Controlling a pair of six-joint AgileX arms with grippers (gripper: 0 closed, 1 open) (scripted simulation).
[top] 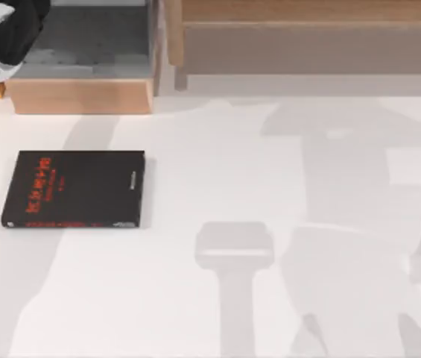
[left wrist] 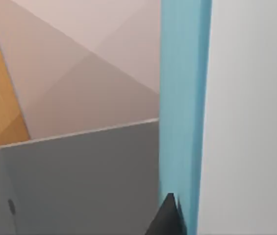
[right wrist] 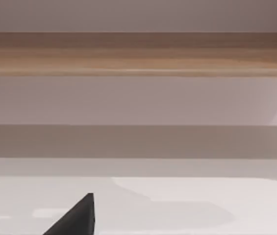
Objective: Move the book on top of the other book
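Observation:
The other book (top: 74, 189), black with red lettering, lies flat on the white table at the left. The book (left wrist: 182, 98) appears in the left wrist view as a tall teal-blue strip standing upright beside a grey panel (left wrist: 79, 181). My left gripper (left wrist: 170, 218) shows as a dark tip right against the teal cover's lower part. The left arm (top: 9, 33) reaches into the top view's far left corner, over a wooden compartment (top: 83, 93). My right gripper (right wrist: 77, 218) hangs low over the white table, facing a wooden shelf (right wrist: 138, 54).
A long wooden shelf unit (top: 307, 37) runs along the back edge. The wooden compartment with a grey floor (top: 91, 37) sits at the back left. Arm shadows fall across the middle and right of the table (top: 270, 186).

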